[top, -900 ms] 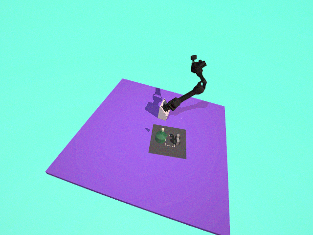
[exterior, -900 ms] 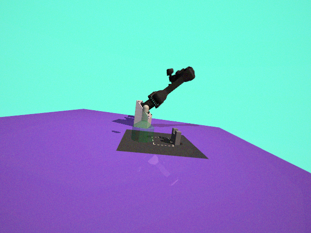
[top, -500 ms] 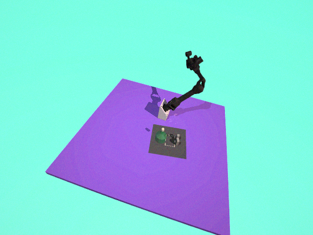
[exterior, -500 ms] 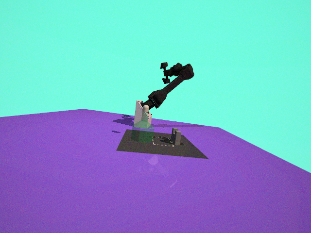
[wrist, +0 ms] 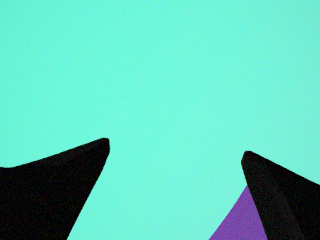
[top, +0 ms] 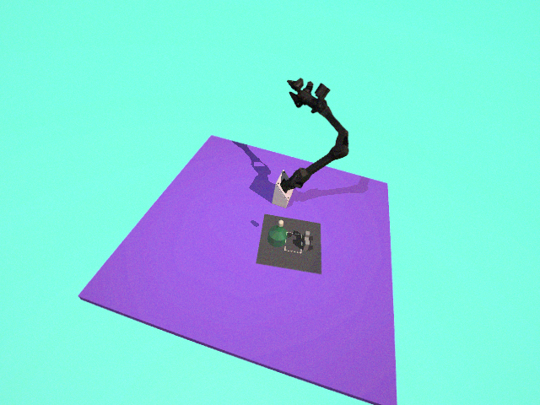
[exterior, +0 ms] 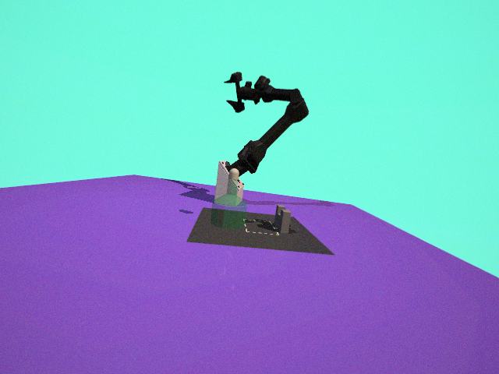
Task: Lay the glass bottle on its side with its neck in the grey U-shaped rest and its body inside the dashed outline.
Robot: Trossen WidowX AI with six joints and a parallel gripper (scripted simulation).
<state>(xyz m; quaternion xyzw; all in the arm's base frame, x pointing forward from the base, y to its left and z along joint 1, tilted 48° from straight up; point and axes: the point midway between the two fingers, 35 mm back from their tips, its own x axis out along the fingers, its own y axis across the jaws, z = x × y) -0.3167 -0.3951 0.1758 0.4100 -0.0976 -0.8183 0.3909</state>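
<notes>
While the pincer (top: 289,87) (exterior: 226,91) (wrist: 176,151) gapes empty, green translucent bottle (top: 277,235) (exterior: 228,215), pale-topped, upright, on dark mat (top: 289,263) (exterior: 257,243).

The robot's black arm rises bent at the elbow, its open claw (top: 289,89) (exterior: 226,91) (wrist: 176,151) empty, held high above the desk.

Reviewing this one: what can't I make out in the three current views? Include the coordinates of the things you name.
- Bottle (top: 277,236) (exterior: 228,215): outside the wrist view, which shows background, the fingers and a bit of purple surface.
- Finger bases: cut off by the wrist view's edges.
- Grey rest (top: 307,240) (exterior: 284,220): too small in the top view to read its U-shaped notch.
- Dashed outline (top: 293,251) (exterior: 262,233): left side partly hidden by or merging with the bottle, top view.
</notes>
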